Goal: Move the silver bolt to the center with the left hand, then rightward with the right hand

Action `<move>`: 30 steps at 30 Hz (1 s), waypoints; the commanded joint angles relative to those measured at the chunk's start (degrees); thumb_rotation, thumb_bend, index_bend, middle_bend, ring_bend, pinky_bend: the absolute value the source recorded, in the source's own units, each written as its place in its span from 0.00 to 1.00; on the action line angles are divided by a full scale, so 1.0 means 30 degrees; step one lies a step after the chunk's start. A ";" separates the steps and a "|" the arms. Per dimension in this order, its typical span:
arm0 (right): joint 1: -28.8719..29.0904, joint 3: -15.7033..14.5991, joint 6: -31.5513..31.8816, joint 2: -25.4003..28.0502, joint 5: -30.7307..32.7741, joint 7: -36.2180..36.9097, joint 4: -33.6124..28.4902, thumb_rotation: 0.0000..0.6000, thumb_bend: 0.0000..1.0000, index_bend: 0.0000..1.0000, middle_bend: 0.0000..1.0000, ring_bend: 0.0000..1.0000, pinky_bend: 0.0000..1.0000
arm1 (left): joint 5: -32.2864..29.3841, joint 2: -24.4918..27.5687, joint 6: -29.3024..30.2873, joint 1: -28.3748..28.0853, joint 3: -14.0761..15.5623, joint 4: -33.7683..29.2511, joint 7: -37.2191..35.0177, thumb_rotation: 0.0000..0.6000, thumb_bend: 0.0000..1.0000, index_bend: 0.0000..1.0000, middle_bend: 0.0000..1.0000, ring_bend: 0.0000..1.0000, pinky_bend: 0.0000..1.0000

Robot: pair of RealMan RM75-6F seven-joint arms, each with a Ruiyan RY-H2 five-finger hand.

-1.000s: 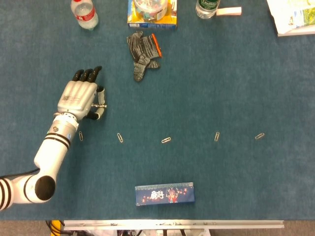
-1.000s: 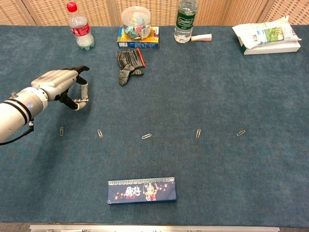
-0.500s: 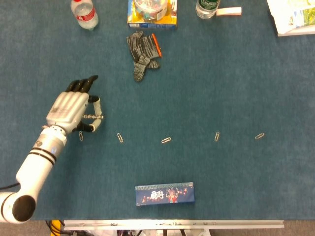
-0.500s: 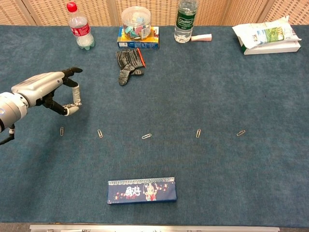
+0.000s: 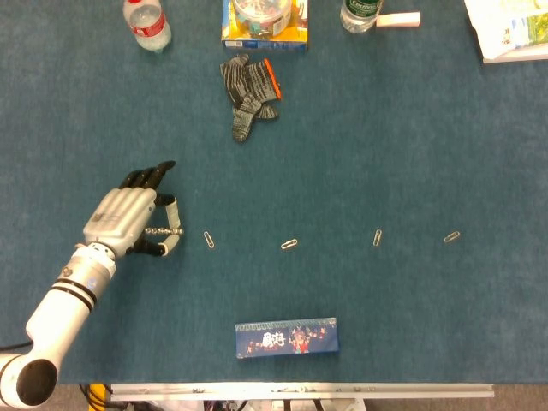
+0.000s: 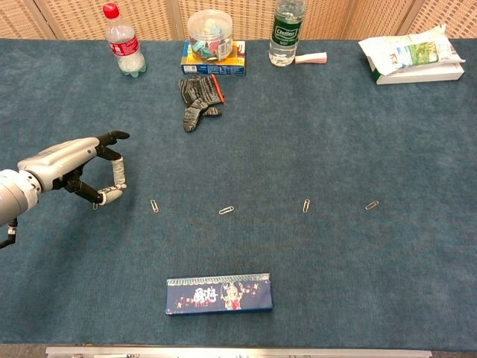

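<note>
one hand works in the head view: the left hand (image 5: 131, 221), near the table's (image 5: 411, 154) left edge, pinches the silver bolt (image 5: 161, 232) between thumb and a finger, the bolt lying crosswise, probably so it can be carried toward the center, where paper clips (image 5: 289, 244) line up. from the chest view, the same hand (image 6: 78, 170) hangs low over the cloth, the bolt barely discernible; the right hand is absent.
</note>
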 commanded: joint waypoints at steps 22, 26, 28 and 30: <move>0.0009 -0.0021 0.0011 -0.0148 -0.0029 0.0036 0.0046 1.00 0.29 0.62 0.46 0.32 0.49 | -0.0275 -0.0550 -0.0454 0.0498 -0.0139 0.0915 -0.0699 1.00 0.33 0.58 0.00 0.00 0.00; -0.0012 -0.0009 0.0017 -0.0127 0.0009 0.0055 0.0054 1.00 0.29 0.62 0.46 0.32 0.49 | -0.0386 -0.0717 -0.0596 0.0513 -0.0193 0.1181 -0.0798 1.00 0.33 0.58 0.00 0.00 0.00; -0.0021 -0.0006 0.0027 -0.0111 0.0010 0.0084 0.0052 1.00 0.29 0.62 0.46 0.32 0.49 | -0.0417 -0.0751 -0.0625 0.0532 -0.0228 0.1223 -0.0847 1.00 0.33 0.58 0.00 0.00 0.00; -0.0024 -0.0002 0.0028 -0.0105 0.0015 0.0113 0.0064 1.00 0.29 0.62 0.46 0.32 0.49 | -0.0385 -0.0737 -0.0611 0.0548 -0.0250 0.1196 -0.0857 1.00 0.33 0.58 0.00 0.00 0.00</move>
